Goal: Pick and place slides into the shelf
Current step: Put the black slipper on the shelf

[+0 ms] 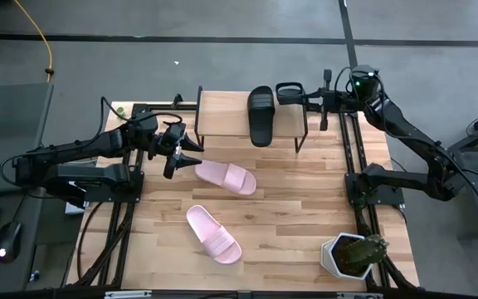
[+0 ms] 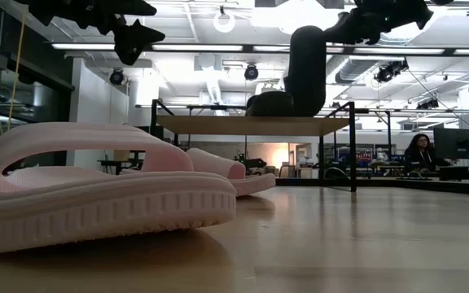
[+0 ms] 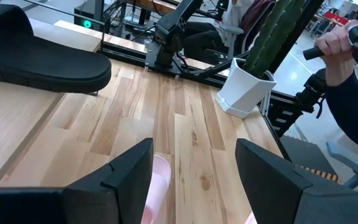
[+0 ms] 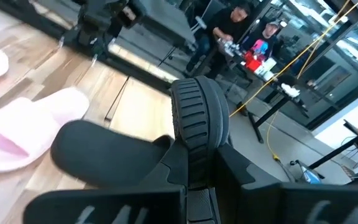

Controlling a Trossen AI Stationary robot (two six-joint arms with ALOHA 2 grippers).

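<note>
- While one black slide (image 1: pixel 261 114) already lies on the shelf (image 1: pixel 222 116) top, its mate (image 4: pixel 191 124) hangs on edge in the right gripper (image 1: pixel 303 96), clenched on it, just above the shelf's right end.
- To do this step well, I'd say: bring it down flat, sole first, beside the placed one and parallel — not overlapping it — then release only once it rests on the wood.
- Risk as I judge it: held on edge, it could tip off the shelf's right edge if dropped early.
- Right arm reaches in from the table's far right corner, wrist roughly level over the shelf end.
- Both pink slides are on the table — one (image 1: pixel 225 175) just in front of the shelf, the other (image 1: pixel 213 233) nearer the front edge.
- Left gripper (image 1: pixel 182 154) hovers with fingers spread, empty, just beside the nearer-to-shelf pink slide's end, tipped down toward it.
- Potted cactus (image 1: pixel 353 254) sits at the front right corner, well clear.
</note>
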